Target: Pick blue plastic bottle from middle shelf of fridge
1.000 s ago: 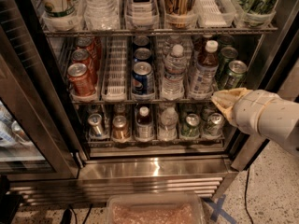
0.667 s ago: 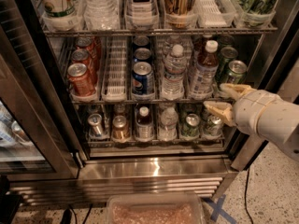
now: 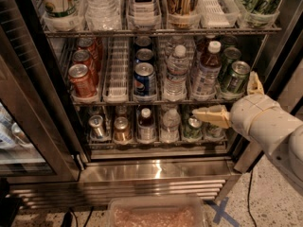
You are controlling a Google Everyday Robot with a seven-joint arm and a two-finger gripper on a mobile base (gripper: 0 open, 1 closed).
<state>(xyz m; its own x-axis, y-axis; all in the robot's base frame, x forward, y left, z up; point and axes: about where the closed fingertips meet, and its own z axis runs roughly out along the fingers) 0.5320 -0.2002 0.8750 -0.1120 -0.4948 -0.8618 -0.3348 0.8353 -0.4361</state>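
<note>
My claw (image 3: 225, 94) gaped wide, empty, at the fridge's (image 3: 156, 171) right.
1 blue plastic bottle (image 3: 207, 72): amber, white cap; 3 red cans (image 3: 83, 81).

The fridge (image 3: 118, 190) interior is warmly lit, with glare on its steel sill (image 3: 156, 170); floor (image 3: 265, 197) and glass door (image 3: 28, 126) are dim. The gripper (image 3: 226, 94), at the opening's right, is brightly lit, jaws apart.

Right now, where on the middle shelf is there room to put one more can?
The empty white lane between the red cans and the Pepsi cans. The other lanes are crowded. The tool hangs open at the right, by the green cans.
</note>
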